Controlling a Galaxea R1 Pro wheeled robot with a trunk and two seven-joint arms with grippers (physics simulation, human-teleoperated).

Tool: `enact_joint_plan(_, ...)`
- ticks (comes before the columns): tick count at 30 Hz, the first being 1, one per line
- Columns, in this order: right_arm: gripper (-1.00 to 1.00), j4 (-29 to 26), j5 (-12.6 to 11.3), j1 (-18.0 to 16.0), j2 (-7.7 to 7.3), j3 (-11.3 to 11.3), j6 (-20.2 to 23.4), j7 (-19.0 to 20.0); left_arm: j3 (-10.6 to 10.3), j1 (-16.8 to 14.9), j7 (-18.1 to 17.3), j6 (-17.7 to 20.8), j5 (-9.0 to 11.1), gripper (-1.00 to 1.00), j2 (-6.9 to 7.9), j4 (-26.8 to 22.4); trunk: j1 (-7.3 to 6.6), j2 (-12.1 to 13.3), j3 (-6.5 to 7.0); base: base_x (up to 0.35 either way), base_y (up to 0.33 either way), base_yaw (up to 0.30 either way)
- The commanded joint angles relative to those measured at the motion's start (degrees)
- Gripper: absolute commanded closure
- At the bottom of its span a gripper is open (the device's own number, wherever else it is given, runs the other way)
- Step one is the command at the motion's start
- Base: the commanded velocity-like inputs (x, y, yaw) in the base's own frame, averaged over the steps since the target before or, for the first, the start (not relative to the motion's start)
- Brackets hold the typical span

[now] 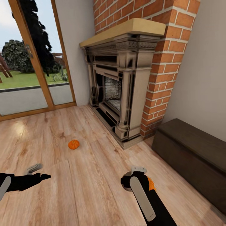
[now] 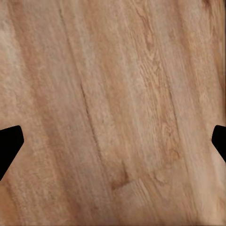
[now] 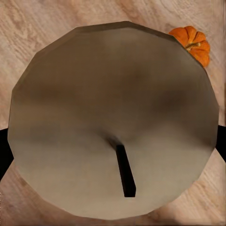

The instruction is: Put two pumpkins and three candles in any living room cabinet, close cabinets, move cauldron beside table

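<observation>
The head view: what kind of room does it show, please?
Most likely a living room in a house: a brick fireplace with a mantel, a wooden floor, a glass door to a garden, and a low dark cabinet.

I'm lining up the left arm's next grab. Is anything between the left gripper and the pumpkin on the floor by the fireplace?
Nothing visible does. Only bare wood floor lies between the left gripper and that pumpkin, and the gripper is open.
</observation>
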Motion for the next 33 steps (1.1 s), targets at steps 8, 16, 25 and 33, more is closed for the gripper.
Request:
enact_joint_plan(8, 1.00, 0.30, -0.04, 0.00, 0.08, -0.01, -1.85, -0.16, 0.03, 0.00, 0.02, -0.01, -0.02, -1.00, 0.02, 0.01, -1.76, 3.22, 0.99, 0.000, 0.000, -0.233)
enact_joint_plan(16, 1.00, 0.59, 0.01, 0.00, 0.08, -0.03, -3.60, -0.25, 0.03, 0.01, 0.09, -0.04, -0.02, -1.00, 0.02, 0.01, -3.52, 6.43, 2.21, 0.000, 0.000, -0.260)
enact_joint_plan(25, 1.00, 0.61, 0.02, 0.00, 0.08, -0.01, -3.64, -0.31, 0.03, 0.00, 0.17, -0.04, -0.10, -1.00, 0.02, 0.01, -5.50, 10.04, 3.83, 0.000, 0.000, -0.276)
enact_joint_plan(33, 1.00, 0.24, 0.05, 0.00, 0.08, -0.09, -3.78, -0.43, 0.03, 0.00, 0.20, -0.04, -0.11, -1.00, 0.02, 0.26, -7.26, 13.25, 5.65, 0.000, 0.000, -0.243)
